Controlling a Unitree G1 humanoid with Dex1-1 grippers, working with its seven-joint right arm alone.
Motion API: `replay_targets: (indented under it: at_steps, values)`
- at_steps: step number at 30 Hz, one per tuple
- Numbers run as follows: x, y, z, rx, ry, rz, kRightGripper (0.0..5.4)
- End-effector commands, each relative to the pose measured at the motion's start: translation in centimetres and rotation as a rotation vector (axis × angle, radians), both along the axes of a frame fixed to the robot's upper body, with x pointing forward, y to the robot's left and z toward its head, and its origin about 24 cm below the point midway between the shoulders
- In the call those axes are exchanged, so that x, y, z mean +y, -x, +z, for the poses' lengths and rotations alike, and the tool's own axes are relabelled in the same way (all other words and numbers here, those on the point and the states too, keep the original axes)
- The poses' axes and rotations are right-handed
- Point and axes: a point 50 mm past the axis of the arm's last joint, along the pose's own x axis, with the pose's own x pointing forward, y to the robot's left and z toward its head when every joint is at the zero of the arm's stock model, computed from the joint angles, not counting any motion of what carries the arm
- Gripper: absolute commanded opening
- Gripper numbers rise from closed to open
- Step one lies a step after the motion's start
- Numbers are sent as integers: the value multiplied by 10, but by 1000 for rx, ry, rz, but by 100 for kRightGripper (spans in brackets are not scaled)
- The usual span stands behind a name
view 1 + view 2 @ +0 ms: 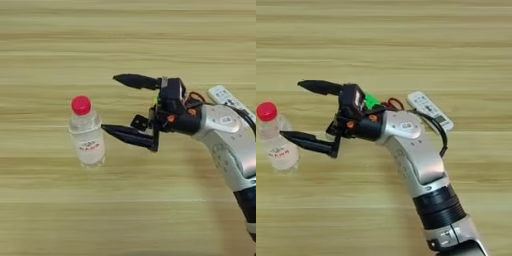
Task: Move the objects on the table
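A clear plastic bottle (86,134) with a red cap stands upright on the wooden table (125,30). My right gripper (110,103) is open, its two black fingers spread wide and pointing left. The lower fingertip lies just right of the bottle (273,140), apart from it, and nothing is between the fingers. Behind the wrist, part of the green puzzle cube (372,101) and the red scissors handles (393,104) peek out. The white remote control (430,111) lies to their right. A small black square piece (139,121) shows by the lower finger; I cannot tell if it is the device.
My silver forearm (421,165) crosses the table from the bottom right. Bare wood lies behind the bottle, to its left and along the near edge.
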Motion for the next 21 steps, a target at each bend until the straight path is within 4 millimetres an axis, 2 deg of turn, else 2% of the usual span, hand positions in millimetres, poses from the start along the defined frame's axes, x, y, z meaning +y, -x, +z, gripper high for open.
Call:
replay_targets:
  at_steps: [1, 10, 21]
  values:
    - [8, -1, 18, -91, 17, 2, 537]
    - [31, -15, 1, -116, 164, -51, 537]
    - [59, -17, -13, -125, 236, -18, 537]
